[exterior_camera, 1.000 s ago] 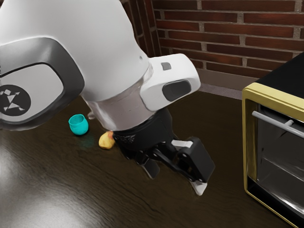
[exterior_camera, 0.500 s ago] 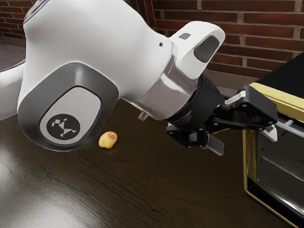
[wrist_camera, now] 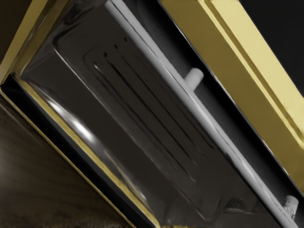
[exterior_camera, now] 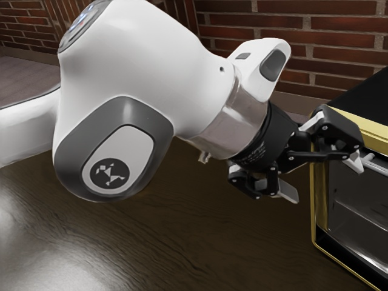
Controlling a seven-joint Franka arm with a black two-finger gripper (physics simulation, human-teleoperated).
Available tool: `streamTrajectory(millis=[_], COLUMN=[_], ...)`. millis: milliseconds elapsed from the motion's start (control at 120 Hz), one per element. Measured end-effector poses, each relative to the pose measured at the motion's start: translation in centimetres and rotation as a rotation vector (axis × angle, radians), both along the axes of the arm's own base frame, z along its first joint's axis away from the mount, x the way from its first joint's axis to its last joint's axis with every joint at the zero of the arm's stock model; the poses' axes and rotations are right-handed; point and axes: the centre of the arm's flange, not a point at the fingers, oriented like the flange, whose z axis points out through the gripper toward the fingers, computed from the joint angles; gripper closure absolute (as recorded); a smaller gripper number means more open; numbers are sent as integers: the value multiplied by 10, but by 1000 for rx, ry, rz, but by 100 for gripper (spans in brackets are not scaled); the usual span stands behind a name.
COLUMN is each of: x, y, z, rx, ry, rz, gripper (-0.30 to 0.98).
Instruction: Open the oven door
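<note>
- Reaching for the handle looks like your step now: the white arm [exterior_camera: 182, 66] slants down from the upper left of the exterior view, bringing your black two-finger claw [exterior_camera: 322, 178] to right of centre.
- Your claw stands wide open, its fingers well spread, with nothing gripped between them. One fingertip is at the handle's near end in the exterior view; you cannot tell whether it touches.
- The dark glass oven door [exterior_camera: 364, 209], framed in yellow metal, is at the right edge of that view, on the dark wooden counter [exterior_camera: 151, 242]. It looks shut.
- Short grey posts [wrist_camera: 194, 80] hold the silver-grey bar handle [wrist_camera: 209, 121] off the door, likely so that you can get a finger behind it; that would explain the open claw.
- The door faces the exterior view's lower left. Its handle's long axis runs along the yellow top edge, sloping down toward the right edge.
- Straddle the bar before closing and pulling; a fingertip could otherwise skid off.
</note>
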Motion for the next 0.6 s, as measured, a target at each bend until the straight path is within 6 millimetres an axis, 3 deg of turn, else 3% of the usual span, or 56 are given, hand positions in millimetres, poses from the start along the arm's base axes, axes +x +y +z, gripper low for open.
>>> streamTrajectory(millis=[150, 208, 283, 483, 600], x=[7, -23, -45, -69, -65], y=[21, 36, 43, 10, -3], z=[-10, -33, -41, -37, -31], rx=[-73, -87, -116, -170, -210], ry=[54, 77, 70, 23, 15], rz=[141, 168, 193, 185, 199], gripper=[0, 0, 0, 0, 0])
